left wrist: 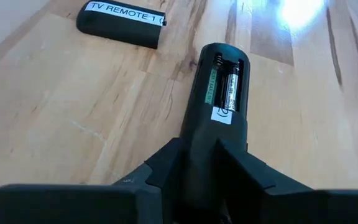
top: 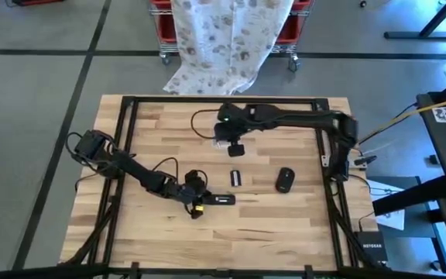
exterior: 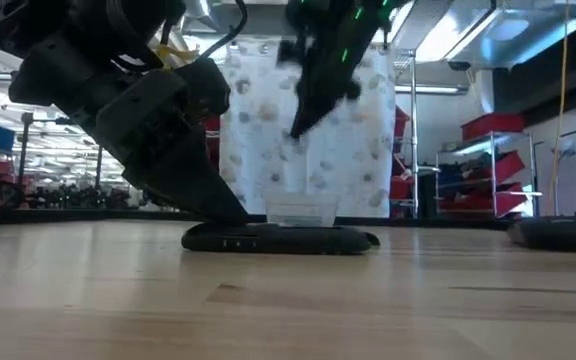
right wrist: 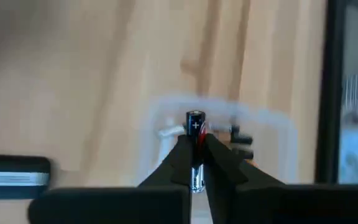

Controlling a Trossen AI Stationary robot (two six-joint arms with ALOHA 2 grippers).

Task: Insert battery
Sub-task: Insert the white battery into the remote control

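We find left claw clamping remote, bay upward for loading; right claw grips battery aloft, ready for insertion.

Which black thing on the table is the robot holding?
The remote with its battery slot open, held by the left gripper. The labelled cover and the mouse lie untouched.

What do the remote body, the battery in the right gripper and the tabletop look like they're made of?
Remote: likely matte black plastic, judging by its dull moulded shell. Battery, in the right gripper: probably metal, with a glossy black and red wrap marked plus. Table: light wood planks with visible grain and seams, slight sheen.
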